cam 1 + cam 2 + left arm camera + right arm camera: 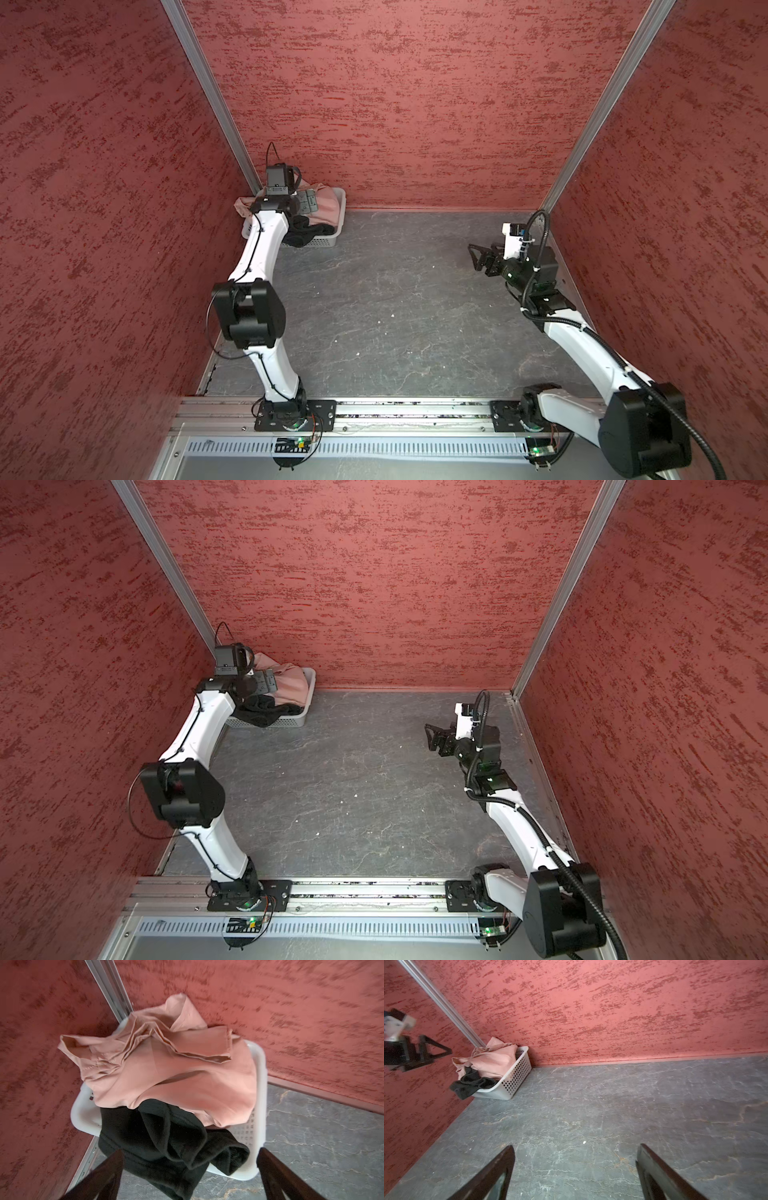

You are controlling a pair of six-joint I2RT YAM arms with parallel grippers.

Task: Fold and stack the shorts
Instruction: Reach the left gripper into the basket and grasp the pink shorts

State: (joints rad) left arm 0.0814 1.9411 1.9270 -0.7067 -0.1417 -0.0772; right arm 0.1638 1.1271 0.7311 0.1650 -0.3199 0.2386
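Two pairs sat in your basket (260,1084), pink shorts (166,1076) atop black shorts (149,1138), left end effector (190,1153), right end effector (575,1147) both gaped empty.

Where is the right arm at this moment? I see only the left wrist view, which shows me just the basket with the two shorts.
Observer: The right pincer hovers over the far right part of the table, well away from the basket.
Operator: Does it carry anything?
Observer: No. In the right wrist view its jaws stand open, with only bare table between them.
Operator: Does my left pincer touch the cloth?
Observer: Seemingly not. The right wrist view shows the left pincer hanging above the basket, clear of the pink shorts and the black shorts.
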